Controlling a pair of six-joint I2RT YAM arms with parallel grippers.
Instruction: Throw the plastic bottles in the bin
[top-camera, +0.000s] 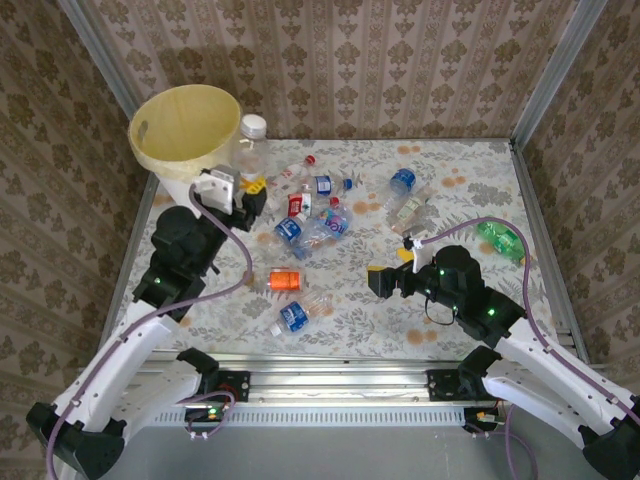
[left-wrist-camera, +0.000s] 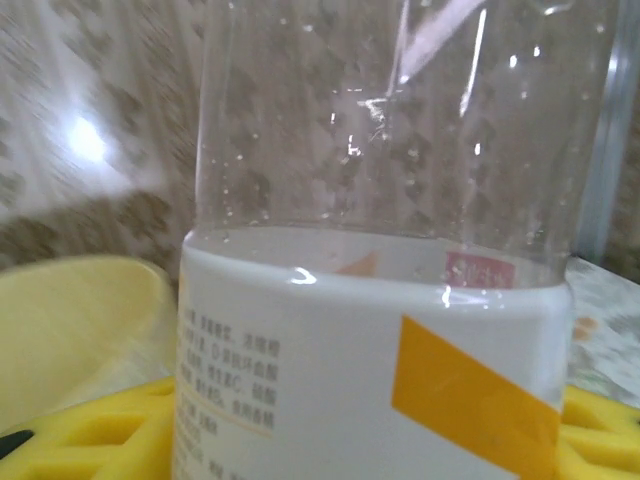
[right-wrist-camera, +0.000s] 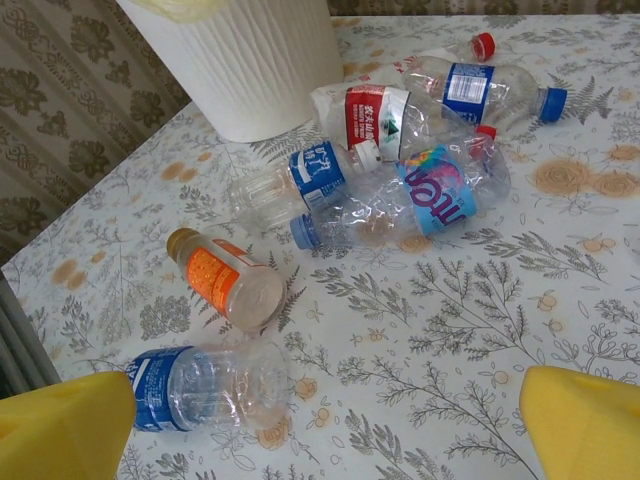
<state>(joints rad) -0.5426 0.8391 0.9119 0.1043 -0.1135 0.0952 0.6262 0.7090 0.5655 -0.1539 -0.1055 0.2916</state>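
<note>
Nearest, right of centre, the right gripper (top-camera: 383, 281) (right-wrist-camera: 320, 435) hovers above the table (top-camera: 470, 200) (right-wrist-camera: 450, 330). Its jaws are spread wide with nothing between them. In its wrist view the yellow pads (right-wrist-camera: 585, 425) sit at the two bottom corners with cloth and a blue-label bottle in view beyond them.

Left of it, a blue-label bottle (top-camera: 294, 316) (right-wrist-camera: 205, 385) lies on its side. Just beyond is an orange bottle (top-camera: 285, 280) (right-wrist-camera: 225, 280), also on its side, and the two are near but apart. Over by the right edge a green bottle (top-camera: 500, 240) lies alone, well apart from the rest.

Farther in, about mid-table, a heap (top-camera: 315, 225) (right-wrist-camera: 420, 195) of crushed clear bottles lies touching one another, with blue, red and pink labels. A blue-capped bottle (top-camera: 402, 181) lies to its right with another beside it.

Farther left, the left gripper (top-camera: 250, 190) clamps a clear bottle (top-camera: 251, 150) (left-wrist-camera: 380, 350) with a white cap. The jaws are partly closed, and its own pads (left-wrist-camera: 70, 440) press either side of the white label with an orange stripe. This bottle points cap-far, just beside the right rim of the bin (top-camera: 150, 155) (left-wrist-camera: 70, 320) (right-wrist-camera: 250, 60). Whether it is over the rim I cannot tell.

The bin stands at the far left corner. It is yellow-lined, with white ribbed walls.
</note>
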